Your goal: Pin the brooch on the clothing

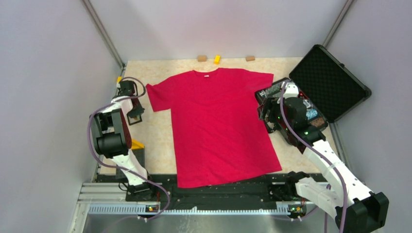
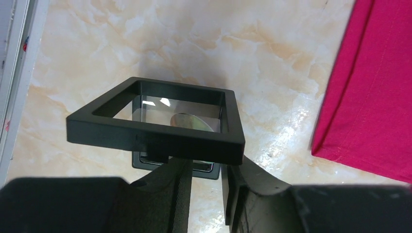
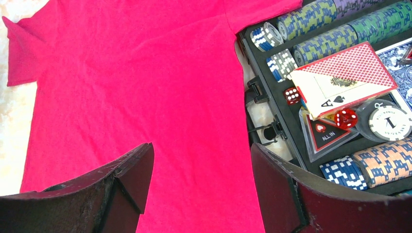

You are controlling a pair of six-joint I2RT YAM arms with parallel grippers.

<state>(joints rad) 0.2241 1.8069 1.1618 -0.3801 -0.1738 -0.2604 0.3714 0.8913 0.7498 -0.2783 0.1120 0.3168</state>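
Left end effector [image 2: 204,167] is closing at the black display frame [image 2: 155,133], left of the T-shirt [image 2: 374,92]; the brooch [image 2: 188,121] inside looks light, stiff, tiny: pinch its rim. Right end effector [image 3: 200,155] hangs released.

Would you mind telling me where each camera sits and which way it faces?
Top external: above and behind the robot, looking down on table, T-shirt, black case; left arm and right arm show.
Left wrist: on left arm, facing down at black frame with brooch; left claw shows.
Right wrist: on right arm, facing down at case's chips; open right claw shows.
Shared: all see the T-shirt.
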